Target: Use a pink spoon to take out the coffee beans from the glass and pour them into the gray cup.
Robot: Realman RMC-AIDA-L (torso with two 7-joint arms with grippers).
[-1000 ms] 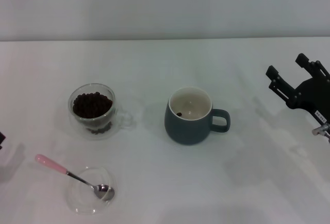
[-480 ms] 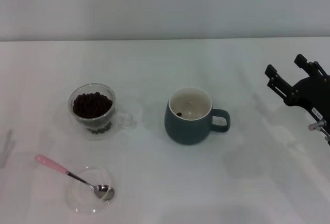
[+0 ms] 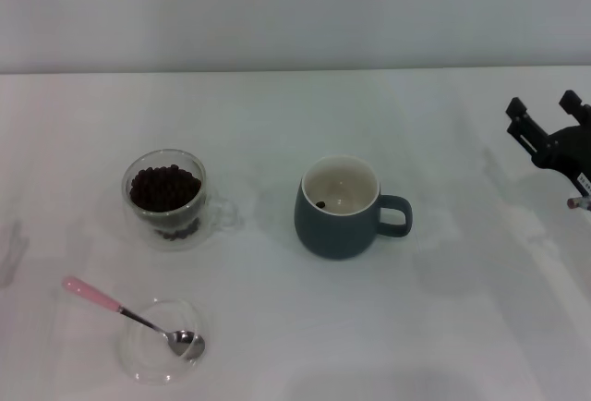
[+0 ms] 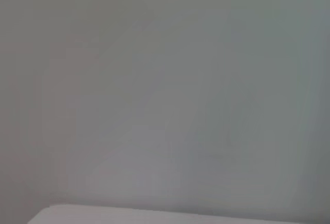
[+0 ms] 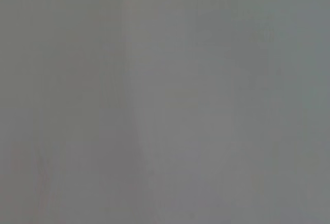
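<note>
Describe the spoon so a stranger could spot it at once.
On the white table, look at the near left corner, in front of the glass of coffee beans. The spoon lies with its metal bowl in a shallow clear dish; its pink handle sets it apart.

**Open counter, four obstacles**

The glass (image 3: 166,198) stands left, the gray cup (image 3: 340,207) mid-counter, with a clear lane between them. Near-left, the pink spoon (image 3: 129,316) lies across a shallow clear dish (image 3: 159,338). The right end effector (image 3: 548,119) hangs at the far right edge, well apart from the cup.
</note>
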